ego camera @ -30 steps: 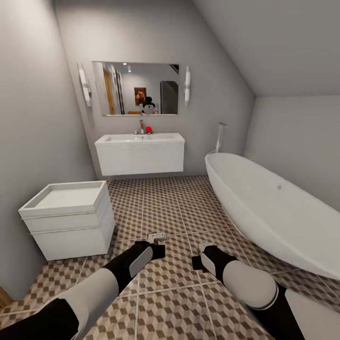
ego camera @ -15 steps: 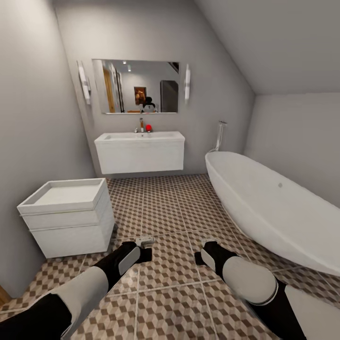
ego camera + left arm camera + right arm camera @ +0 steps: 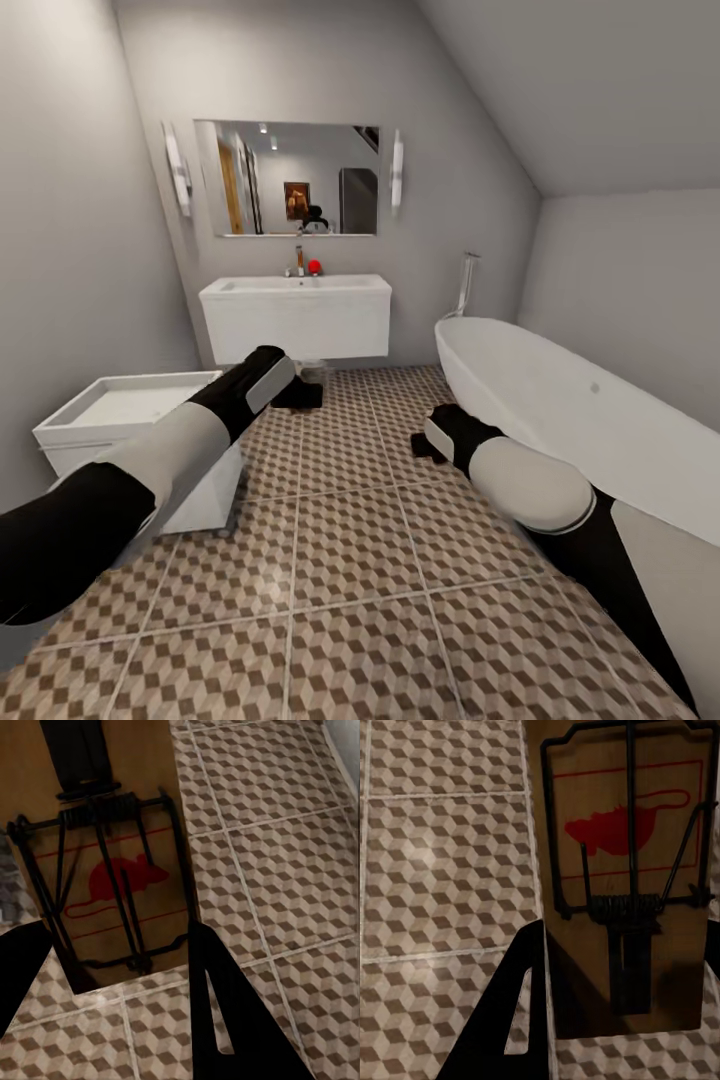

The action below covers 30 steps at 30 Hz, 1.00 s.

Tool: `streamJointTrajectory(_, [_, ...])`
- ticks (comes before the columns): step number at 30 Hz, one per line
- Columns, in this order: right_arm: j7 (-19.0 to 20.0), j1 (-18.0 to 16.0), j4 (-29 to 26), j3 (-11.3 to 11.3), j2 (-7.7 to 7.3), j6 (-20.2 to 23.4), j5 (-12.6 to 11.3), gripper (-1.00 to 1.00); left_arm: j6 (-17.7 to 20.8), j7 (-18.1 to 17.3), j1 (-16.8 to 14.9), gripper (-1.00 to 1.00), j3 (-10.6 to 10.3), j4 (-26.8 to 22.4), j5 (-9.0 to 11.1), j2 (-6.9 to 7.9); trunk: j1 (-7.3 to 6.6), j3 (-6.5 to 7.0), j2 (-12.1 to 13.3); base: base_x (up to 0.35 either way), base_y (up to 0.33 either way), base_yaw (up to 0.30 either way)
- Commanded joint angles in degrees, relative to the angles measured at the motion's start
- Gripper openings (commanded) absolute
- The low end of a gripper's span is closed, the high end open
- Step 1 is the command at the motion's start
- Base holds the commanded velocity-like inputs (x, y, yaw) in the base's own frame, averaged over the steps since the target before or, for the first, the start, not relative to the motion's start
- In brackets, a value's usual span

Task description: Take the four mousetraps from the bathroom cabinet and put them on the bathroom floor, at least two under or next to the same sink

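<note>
A white oval bathtub stands along the right wall. A mirror hangs between two wall lights. A small white drawer unit sits left.

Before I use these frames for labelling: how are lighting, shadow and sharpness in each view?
Head view: even, soft light, slightly blurred render, wide-angle bend at the walls; the mirror shows small bright lamp spots. Left wrist view: the mousetrap is dim and shaded, its wire sharp. Right wrist view: the second mousetrap is similarly dark, and the bathroom floor carries a faint pale sheen.

Even, soft simulated light; wide-angle stretch at edges, dim wrist views.
</note>
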Motion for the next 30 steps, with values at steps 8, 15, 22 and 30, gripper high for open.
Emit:
streamJointTrajectory(8, [0.84,-4.24,0.02,0.27,0.04,-0.12,-0.69,-1.00,-1.57,0.48,-3.73,-1.00,-0.25,1.00,0.81,-1.27,1.76,-1.51,-3.25,0.000,0.000,0.000])
streamJointTrajectory(15, [1.22,-7.78,0.00,0.22,0.04,0.29,-0.66,-1.00,-2.62,0.54,-3.93,-1.00,-0.26,1.54,0.79,-0.93,3.30,-2.76,-6.06,0.000,0.000,0.000])
streamJointTrajectory(22, [0.70,-8.31,0.00,0.29,0.04,-0.01,-0.65,-1.00,-3.76,0.52,-3.95,-1.00,-0.41,5.76,0.68,-0.52,4.84,-4.02,-8.86,0.000,0.000,0.000])
streamJointTrajectory(30, [1.26,-8.36,0.00,0.27,0.04,-0.67,-0.65,-1.00,-8.20,0.45,-3.91,-1.00,-0.39,6.74,0.81,-0.49,6.59,-5.46,-12.07,0.000,0.000,0.000])
